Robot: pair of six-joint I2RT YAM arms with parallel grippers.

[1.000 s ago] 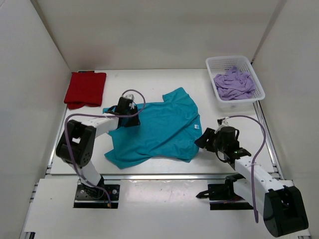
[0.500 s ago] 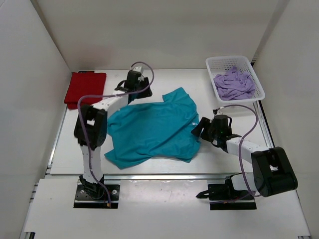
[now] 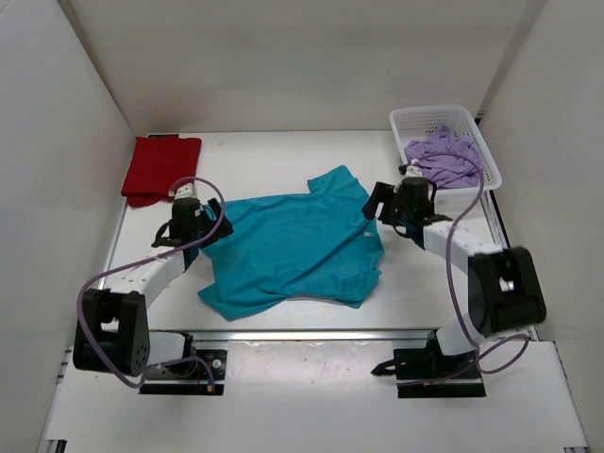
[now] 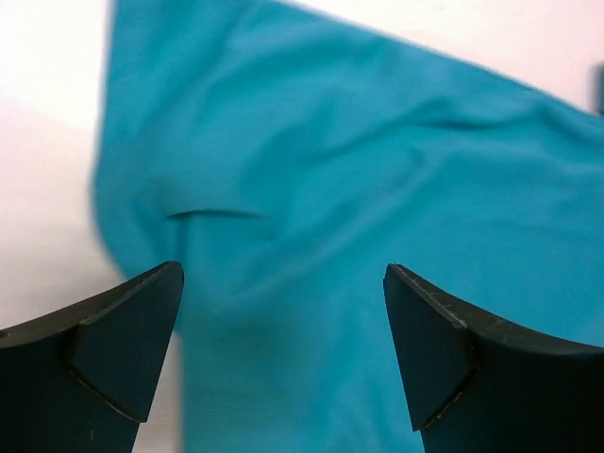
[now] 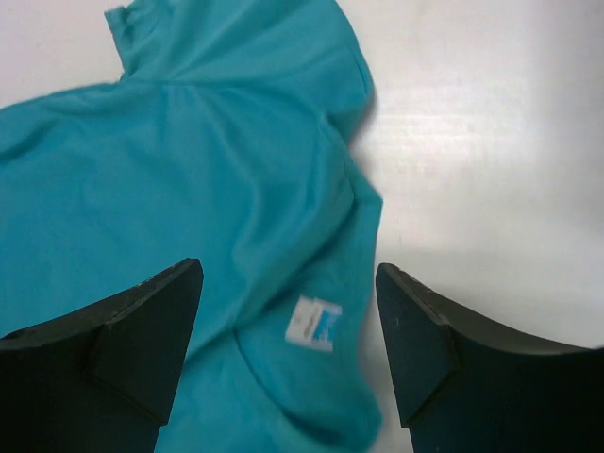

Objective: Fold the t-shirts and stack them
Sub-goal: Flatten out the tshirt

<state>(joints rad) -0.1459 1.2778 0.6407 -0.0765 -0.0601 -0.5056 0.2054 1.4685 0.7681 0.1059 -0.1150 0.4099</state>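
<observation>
Grippers hung open on either side of the teal shirt [image 3: 293, 250], which lay spread and slightly rumpled at the middle of the table [image 3: 283, 151]. The left gripper [image 3: 200, 225] hovered at the shirt's left edge, its jaws wide with nothing between them and only teal cloth below (the wrist view was blurred). The right gripper [image 3: 382, 203] hung at the shirt's right edge near one sleeve, its jaws likewise parted and empty. Its wrist camera showed the white tag [image 5: 313, 323] close to the cloth's edge, with bare table to the right. The red shirt [image 3: 160, 168] lay folded at the far left corner, well apart from the teal one. The lavender shirt [image 3: 444, 159] sat bunched in the basket [image 3: 429, 111] at the far right corner.
</observation>
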